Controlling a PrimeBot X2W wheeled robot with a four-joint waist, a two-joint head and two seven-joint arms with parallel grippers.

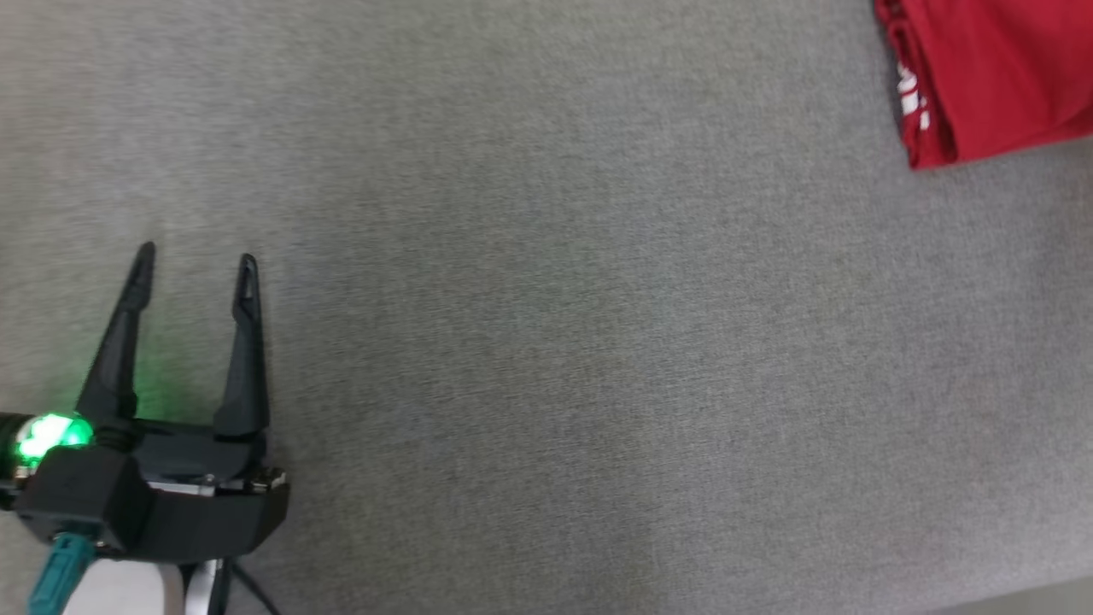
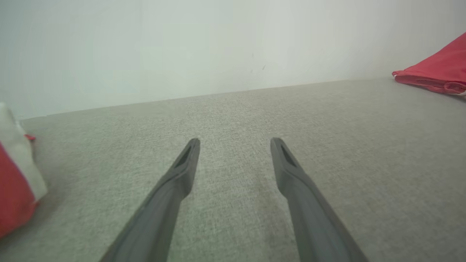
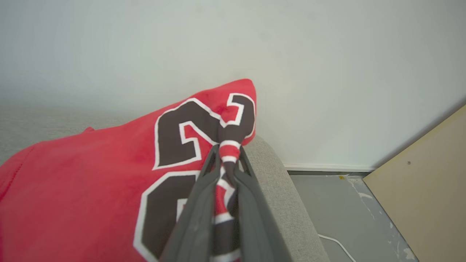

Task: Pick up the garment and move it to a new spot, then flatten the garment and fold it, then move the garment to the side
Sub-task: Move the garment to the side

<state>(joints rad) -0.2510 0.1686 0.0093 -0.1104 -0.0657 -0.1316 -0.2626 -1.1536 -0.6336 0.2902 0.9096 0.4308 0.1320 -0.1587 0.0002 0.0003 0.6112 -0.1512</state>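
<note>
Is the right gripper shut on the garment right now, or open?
Shut on it: the right gripper pinches a bunched strip of the red garment between its fingers.

1. The grey upholstered surface (image 1: pixel 555 342) lies bare between the left pincer (image 1: pixel 197 254) and the red garment (image 1: pixel 990 77) at the head view's upper right.
2. Nothing sits between the left pincer's spread fingers; bare fabric runs ahead to the pale wall (image 2: pixel 182 47).
3. A red-and-white cloth (image 2: pixel 14 189) crowds its left side.
4. The right pincer (image 3: pixel 228 151), clamped on a garment fold, has the garment's bulk on its left; rightward the surface drops to the floor (image 3: pixel 338 203), with a white cable (image 3: pixel 338 243) and a tan board (image 3: pixel 429 182).
</note>
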